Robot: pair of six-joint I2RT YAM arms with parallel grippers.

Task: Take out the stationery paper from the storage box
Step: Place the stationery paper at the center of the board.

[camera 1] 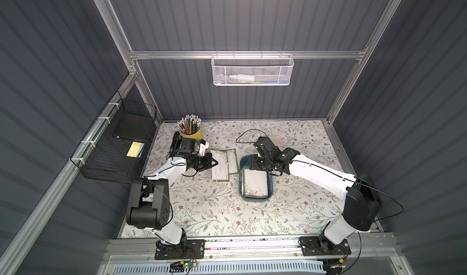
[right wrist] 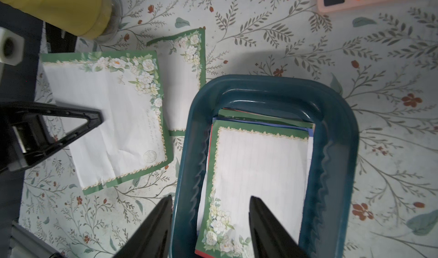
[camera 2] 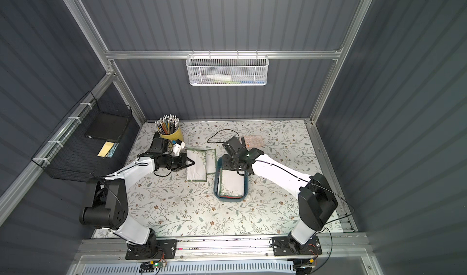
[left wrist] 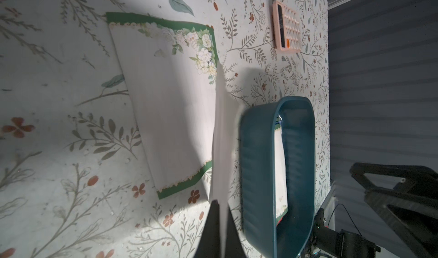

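Two sheets of stationery paper [right wrist: 113, 117] lie beside the storage box [right wrist: 331, 150], one pinched in the closed left gripper [left wrist: 221, 208]; the half-open, empty right gripper [right wrist: 211, 197] should pinch only the box's top sheet [right wrist: 260, 169].

Left pincer [left wrist: 220, 203] pinches a sheet [left wrist: 222, 126] (edge-on) — storage box [left wrist: 258, 173] beside.

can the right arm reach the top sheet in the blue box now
Likely yes: the right gripper hangs open over the storage box, top sheet uncovered, though that box's wall shows between its jaws.
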